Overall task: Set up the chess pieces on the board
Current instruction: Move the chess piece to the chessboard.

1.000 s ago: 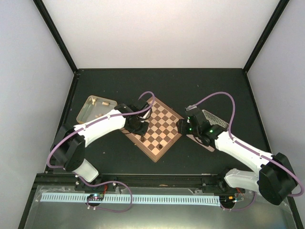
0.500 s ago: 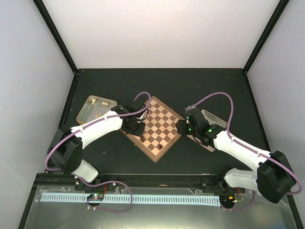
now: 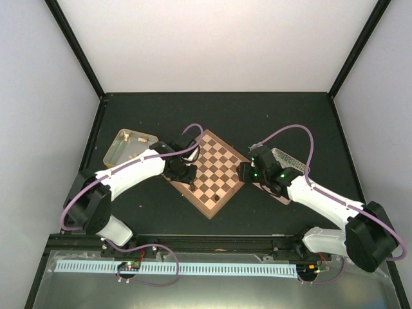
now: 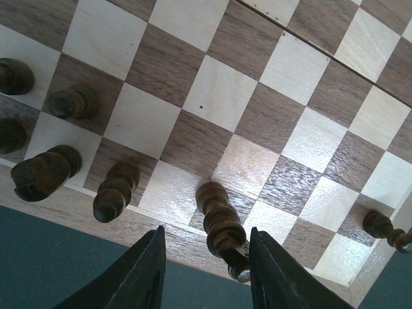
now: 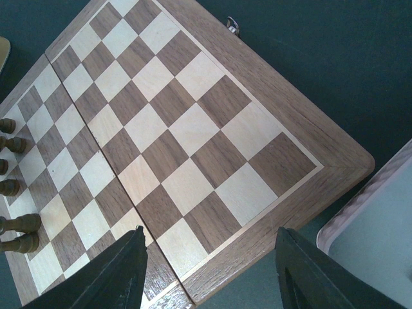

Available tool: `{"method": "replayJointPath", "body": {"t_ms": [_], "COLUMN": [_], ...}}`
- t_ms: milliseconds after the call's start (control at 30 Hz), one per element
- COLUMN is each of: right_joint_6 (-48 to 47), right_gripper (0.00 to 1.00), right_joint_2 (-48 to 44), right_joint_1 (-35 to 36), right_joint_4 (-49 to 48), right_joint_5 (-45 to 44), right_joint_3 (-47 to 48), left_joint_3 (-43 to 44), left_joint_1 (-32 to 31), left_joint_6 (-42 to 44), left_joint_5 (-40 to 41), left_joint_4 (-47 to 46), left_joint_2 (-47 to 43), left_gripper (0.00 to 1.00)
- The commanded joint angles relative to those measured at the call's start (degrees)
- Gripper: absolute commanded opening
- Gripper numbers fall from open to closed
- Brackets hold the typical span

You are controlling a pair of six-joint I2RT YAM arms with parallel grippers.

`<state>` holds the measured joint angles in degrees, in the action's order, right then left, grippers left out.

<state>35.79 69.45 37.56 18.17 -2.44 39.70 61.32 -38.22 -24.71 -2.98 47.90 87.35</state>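
Observation:
The board lies turned like a diamond in the middle of the table. Several dark brown chess pieces stand along its left edge. In the left wrist view a tall piece stands on an edge square of the board, between my open fingers without touching them. A knight and another piece stand to its left. My left gripper is open over that edge. My right gripper is open and empty over the board's right corner. More dark pieces stand at that view's left.
A gold tray with a few pale pieces sits left of the board. A pink tray lies at the right under my right arm, and its corner shows in the right wrist view. Dark table surrounds the board.
My left gripper has shifted slightly along the board's left edge. The right arm has barely moved.

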Motion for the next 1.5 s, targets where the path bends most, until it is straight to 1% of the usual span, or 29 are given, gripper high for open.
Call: {"method": "replayJointPath", "body": {"t_ms": [0, 100, 167, 267, 433, 567, 800, 900, 1000, 1067, 1467], "right_joint_6": [0.52, 0.46, 0.51, 0.51, 0.55, 0.68, 0.63, 0.65, 0.66, 0.67, 0.86], "right_gripper": [0.56, 0.56, 0.56, 0.56, 0.56, 0.56, 0.55, 0.55, 0.55, 0.55, 0.55], "right_joint_2": [0.07, 0.01, -0.08, -0.15, -0.10, 0.01, -0.04, -0.10, 0.02, 0.06, 0.25], "right_joint_1": [-0.24, -0.25, -0.23, -0.25, -0.24, -0.28, -0.25, -0.25, -0.22, -0.22, -0.24], "right_joint_4": [-1.35, -1.30, -1.30, -1.21, -1.36, -1.56, -1.47, -1.47, -1.58, -1.73, -1.81], "right_joint_5": [0.06, 0.06, 0.04, 0.06, -0.02, 0.10, 0.09, 0.09, 0.19, 0.28, 0.77], "right_joint_3": [-0.02, -0.15, -0.15, -0.24, -0.39, -0.42, -0.33, -0.24, -0.16, -0.15, 0.11], "left_joint_3": [0.30, 0.12, 0.19, 0.26, 0.14, -0.21, -0.21, -0.15, -0.29, -0.40, -2.08], "left_joint_1": [0.43, 0.46, 0.49, 0.45, 0.45, 0.48, 0.47, 0.47, 0.45, 0.46, 0.49], "left_joint_6": [-0.65, -0.78, -0.79, -0.89, -0.71, -0.43, -0.75, -1.49, -2.44, -2.73, -2.91], "left_joint_5": [-2.19, -2.45, -2.86, -3.47, -4.34, -4.31, -2.64, 0.31, 4.24, 5.44, 2.76], "left_joint_4": [-1.55, -2.04, -2.28, -2.29, -1.87, -1.82, -2.20, -1.45, -0.64, -0.21, -0.66], "left_joint_2": [-0.75, -0.22, 0.17, 0.78, 1.70, 2.59, 2.84, 2.03, 0.43, -0.28, 0.15], "left_gripper": [0.36, 0.29, 0.27, 0.27, 0.32, 0.32, 0.20, 0.17, 0.17, 0.16, 0.17]}}
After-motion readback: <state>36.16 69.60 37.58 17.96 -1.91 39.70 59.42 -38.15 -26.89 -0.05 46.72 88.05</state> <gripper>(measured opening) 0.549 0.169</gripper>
